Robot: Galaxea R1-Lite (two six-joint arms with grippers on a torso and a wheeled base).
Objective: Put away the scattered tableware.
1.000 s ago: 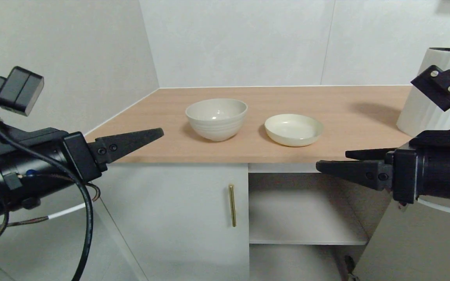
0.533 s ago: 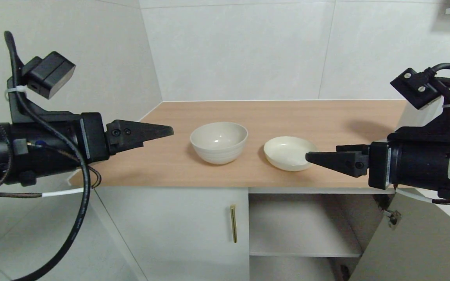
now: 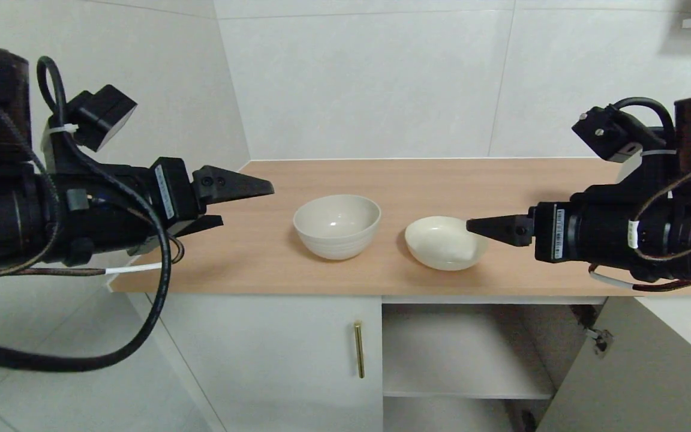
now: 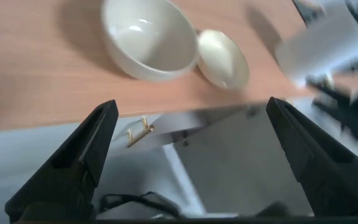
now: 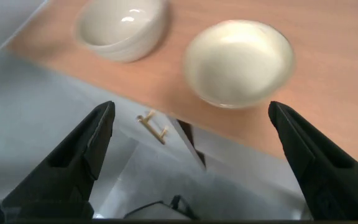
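Two pale bowls stand side by side on the wooden countertop (image 3: 501, 186). The deeper bowl (image 3: 336, 225) (image 4: 151, 37) (image 5: 122, 25) is on the left and the shallow bowl (image 3: 444, 243) (image 4: 224, 57) (image 5: 238, 62) on the right. My left gripper (image 3: 246, 205) (image 4: 191, 101) hovers open at counter height, left of the deep bowl and apart from it. My right gripper (image 3: 471, 227) (image 5: 190, 107) is open, and its tip overlaps the shallow bowl's right rim in the head view. Whether it touches the bowl I cannot tell.
Below the counter is a white cabinet. Its left door is closed and has a brass handle (image 3: 357, 348). The right compartment stands open with a shelf (image 3: 465, 366), and its door (image 3: 621, 372) is swung out to the right. Walls close the counter at the back and left.
The head camera has shifted, so the whole picture moved. Both arms stayed at about the same height and came inward. The right gripper's tip now overlaps the shallow bowl's right rim in the head view.
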